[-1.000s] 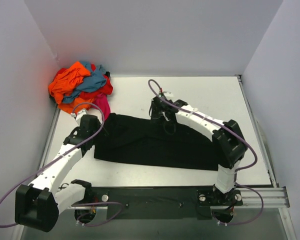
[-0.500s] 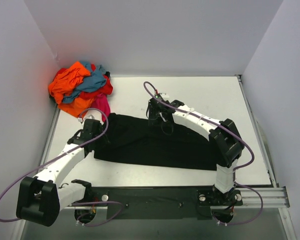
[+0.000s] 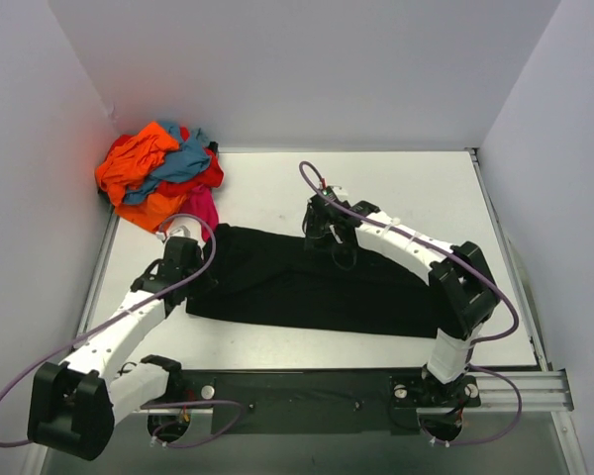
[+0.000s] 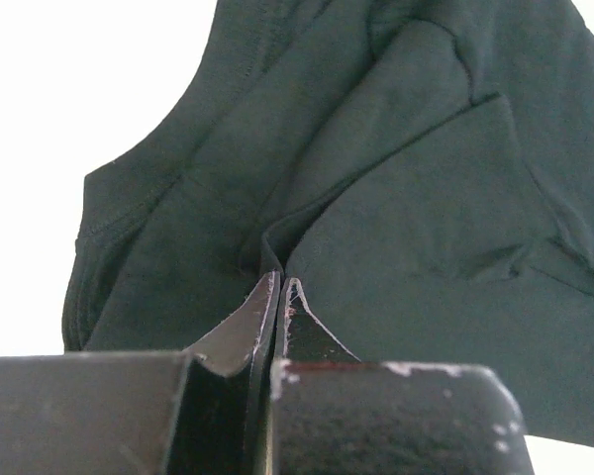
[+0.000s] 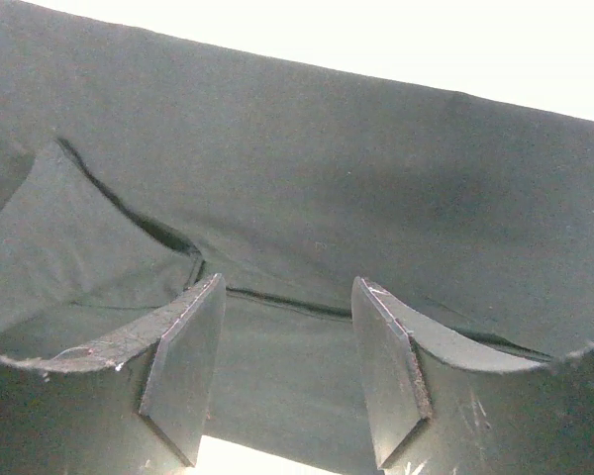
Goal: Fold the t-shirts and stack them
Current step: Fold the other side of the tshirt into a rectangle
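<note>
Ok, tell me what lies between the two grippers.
Only the black t-shirt lies between the left gripper and the right gripper, as the top view shows.

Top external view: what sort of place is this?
Probably a robot test bench, not a home: plain white walls box in a white tabletop, and a white left arm and right arm are bolted along its near edge.

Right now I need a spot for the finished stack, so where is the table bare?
Bare: the far right of the table, between the black t-shirt and back wall; also the narrow near strip before the base rail. Crowded: the far-left corner, under the shirt pile.
</note>
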Motion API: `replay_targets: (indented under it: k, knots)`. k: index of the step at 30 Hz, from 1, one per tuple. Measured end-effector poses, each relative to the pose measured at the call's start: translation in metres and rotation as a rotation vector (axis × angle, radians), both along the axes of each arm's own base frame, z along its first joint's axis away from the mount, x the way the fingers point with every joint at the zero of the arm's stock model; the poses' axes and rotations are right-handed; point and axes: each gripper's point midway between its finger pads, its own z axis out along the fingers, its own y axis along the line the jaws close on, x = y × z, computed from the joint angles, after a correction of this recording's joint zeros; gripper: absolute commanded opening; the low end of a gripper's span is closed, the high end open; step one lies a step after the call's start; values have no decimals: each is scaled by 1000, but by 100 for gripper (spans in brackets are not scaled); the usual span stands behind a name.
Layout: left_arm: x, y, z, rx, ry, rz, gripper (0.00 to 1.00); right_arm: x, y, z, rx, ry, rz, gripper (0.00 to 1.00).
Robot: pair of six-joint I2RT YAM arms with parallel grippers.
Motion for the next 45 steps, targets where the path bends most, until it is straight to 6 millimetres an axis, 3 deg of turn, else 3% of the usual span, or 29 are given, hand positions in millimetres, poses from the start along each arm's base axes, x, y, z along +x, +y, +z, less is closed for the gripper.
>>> replay_targets:
  k: [7,11,15,21,26,30,37,40,45]
  knots:
    - [-18,-31,21,-47,-74,-110,0,1,-1,7,26,-7,-1,49]
    - [-34,-48,12,-72,-47,-158,0,-2,2,6,43,9,12,49]
    - [-49,-53,-3,-84,5,-160,0,-6,8,-1,59,42,34,49]
    - [-59,-67,0,-114,8,-187,0,-11,21,-17,85,106,90,49]
    - [-68,-79,-1,-122,18,-219,0,-15,36,-21,131,148,136,59]
    - [-72,-82,-5,-111,31,-231,0,-19,55,-17,171,163,157,64]
    - [-73,-81,-6,-103,35,-223,0,-14,115,-5,198,125,248,59]
    - [-74,-80,-7,-102,36,-223,0,-12,135,-7,195,120,274,59]
    - [-77,-78,-9,-101,37,-225,0,-3,151,-19,136,112,292,53]
